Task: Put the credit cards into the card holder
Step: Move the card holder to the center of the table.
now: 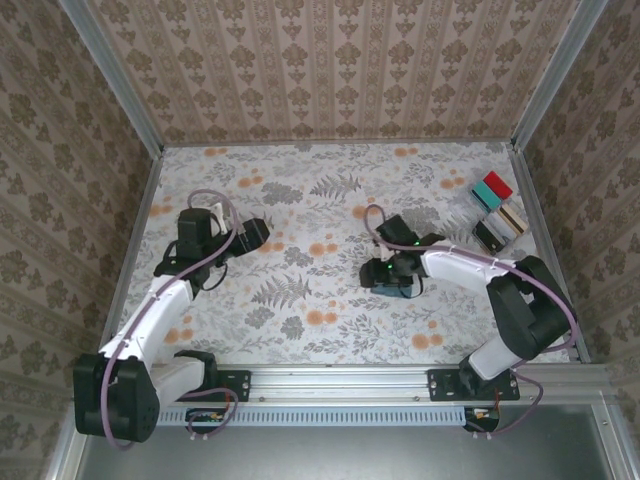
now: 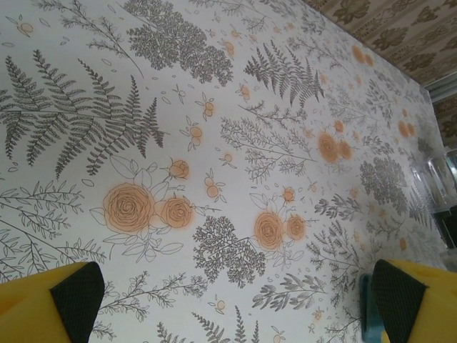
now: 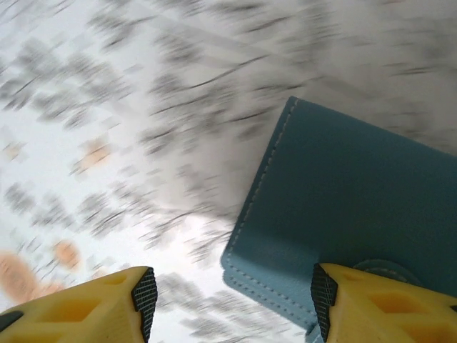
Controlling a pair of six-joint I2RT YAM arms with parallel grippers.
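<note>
Right claw (image 3: 233,294) spread, one finger overlapping teal card holder (image 3: 357,193).

The walls (image 1: 330,70) have brown flower paper. The table (image 1: 300,190) is white with grey ferns and orange flowers.

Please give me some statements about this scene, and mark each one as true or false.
1. The left gripper is open above the floral table. True.
2. The right gripper hovers at the teal card holder. True.
3. The card holder lies open, with its slots showing. False: it is closed, with its teal outside up.
4. The tray with red and teal pieces stands at the table's left edge. False: it stands at the far right.
</note>
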